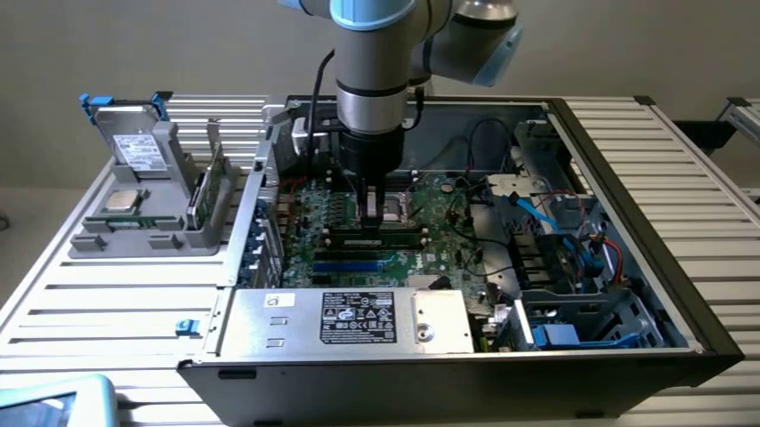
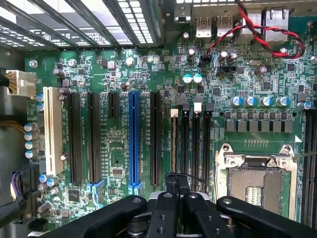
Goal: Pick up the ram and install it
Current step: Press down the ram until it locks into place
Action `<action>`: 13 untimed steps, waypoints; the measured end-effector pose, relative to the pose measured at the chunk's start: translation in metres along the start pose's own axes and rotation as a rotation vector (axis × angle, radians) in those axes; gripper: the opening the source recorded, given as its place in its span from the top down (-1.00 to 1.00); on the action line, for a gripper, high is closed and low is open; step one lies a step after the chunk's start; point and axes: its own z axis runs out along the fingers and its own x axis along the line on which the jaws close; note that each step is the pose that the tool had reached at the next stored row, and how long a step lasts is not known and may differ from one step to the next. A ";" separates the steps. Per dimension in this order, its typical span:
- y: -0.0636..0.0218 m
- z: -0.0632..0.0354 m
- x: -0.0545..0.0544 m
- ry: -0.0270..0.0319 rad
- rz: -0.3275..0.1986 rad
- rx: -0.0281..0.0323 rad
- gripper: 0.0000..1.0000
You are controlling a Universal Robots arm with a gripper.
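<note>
The ram (image 1: pixel 410 236) is a thin green stick with black chips. It stands on edge along a memory slot of the motherboard (image 1: pixel 451 200) inside the open computer case. My gripper (image 1: pixel 377 219) comes straight down onto the middle of its top edge, shut and empty. In the wrist view the ram (image 2: pixel 174 144) shows edge-on as a narrow strip. It runs out from under my closed fingers (image 2: pixel 171 186), in line with the outermost of several parallel memory slots. The half under the gripper is hidden.
The bare processor socket (image 2: pixel 257 186) lies just beyond the memory slots. Long black and blue expansion slots (image 2: pixel 133 144) run on the other side. The silver power supply (image 1: pixel 344 316) fills the case front. A grey fixture (image 1: pixel 142 227) at the exterior view's left holds a processor chip (image 1: pixel 123 198) and a green card (image 1: pixel 202 200).
</note>
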 end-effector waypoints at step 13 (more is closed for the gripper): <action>-0.0106 -0.0263 0.001 0.0016 0.000 -0.0008 0.78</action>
